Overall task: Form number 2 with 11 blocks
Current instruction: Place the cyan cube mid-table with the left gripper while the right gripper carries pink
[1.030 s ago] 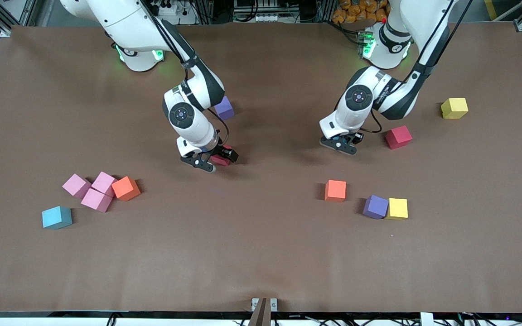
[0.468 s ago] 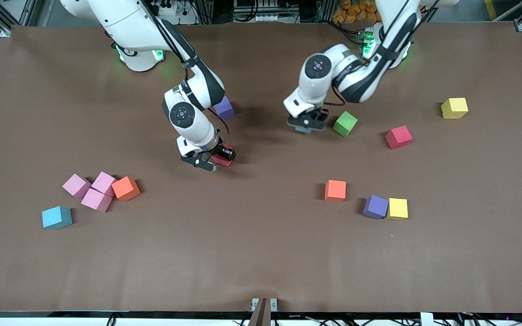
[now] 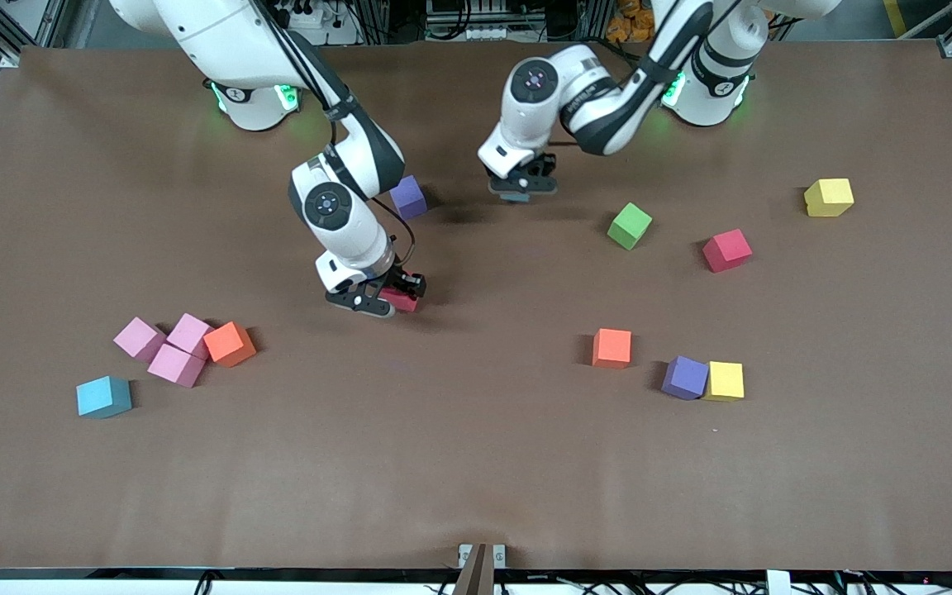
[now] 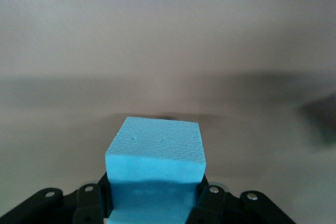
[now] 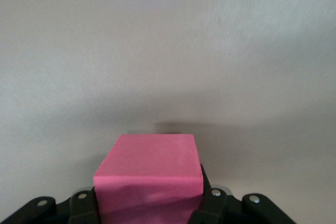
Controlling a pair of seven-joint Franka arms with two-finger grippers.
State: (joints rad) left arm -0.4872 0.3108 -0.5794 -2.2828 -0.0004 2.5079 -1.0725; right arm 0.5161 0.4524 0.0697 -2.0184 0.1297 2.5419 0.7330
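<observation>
You see both arms each carrying one block above a brown matte desk. The left gripper (image 3: 521,192), over the middle of the desk toward the edge where the bases stand, has its fingers clamped on a light blue block (image 4: 155,156); the left wrist view shows its pebbled foam top and square edges. The right gripper (image 3: 377,299), low over the desk's centre, has its fingers clamped on a red block (image 5: 149,174), which reads pink-red in the right wrist view. The other blocks lie loose on the desk: a purple block (image 3: 407,197) close beside the right arm, a green block (image 3: 630,226), a second red block (image 3: 726,250) and a yellow block (image 3: 829,197) toward the left arm's end; an orange block (image 3: 612,347), another purple block (image 3: 685,377) and another yellow block (image 3: 725,380) nearer the front edge; three pink blocks (image 3: 166,349) touching an orange block (image 3: 229,344), and a second light blue block (image 3: 103,397), toward the right arm's end. No figure is laid out yet. Judge these cubes light, soft and slightly compressible, with a grippy, non-slippery skin; take hold across two opposite flat faces, squarely and gently, since a hard squeeze may dent the foam and a corner grip may twist it.
</observation>
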